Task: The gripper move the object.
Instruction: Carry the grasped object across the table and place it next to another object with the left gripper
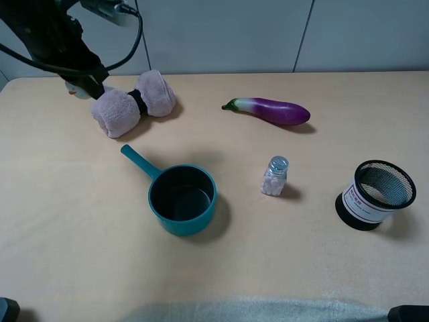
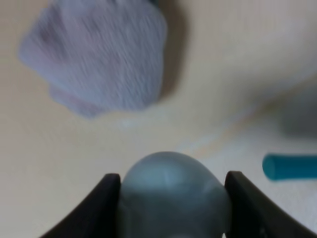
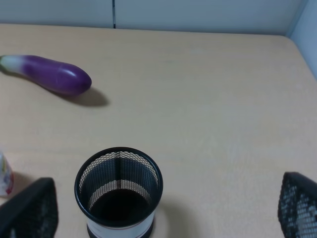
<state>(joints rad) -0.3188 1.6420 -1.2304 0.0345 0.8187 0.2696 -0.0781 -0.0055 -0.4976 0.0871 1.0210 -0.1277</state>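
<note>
My left gripper (image 1: 86, 82) hangs at the far left of the table, just left of a pink plush dumbbell (image 1: 133, 102). It is shut on the tiny white duck (image 1: 76, 89), whose orange beak peeks out to the left. In the left wrist view the duck (image 2: 171, 196) fills the gap between the two black fingers (image 2: 96, 208), held above the table, with the plush dumbbell (image 2: 104, 57) beyond it. My right gripper (image 3: 163, 213) is open and empty, its fingers high above the table, well away from a black mesh cup (image 3: 119, 191).
A teal pot (image 1: 182, 199) with a handle sits in the middle front. A clear salt shaker (image 1: 274, 176) stands to its right. A purple eggplant (image 1: 276, 111) lies at the back. The mesh cup (image 1: 375, 194) stands at the right.
</note>
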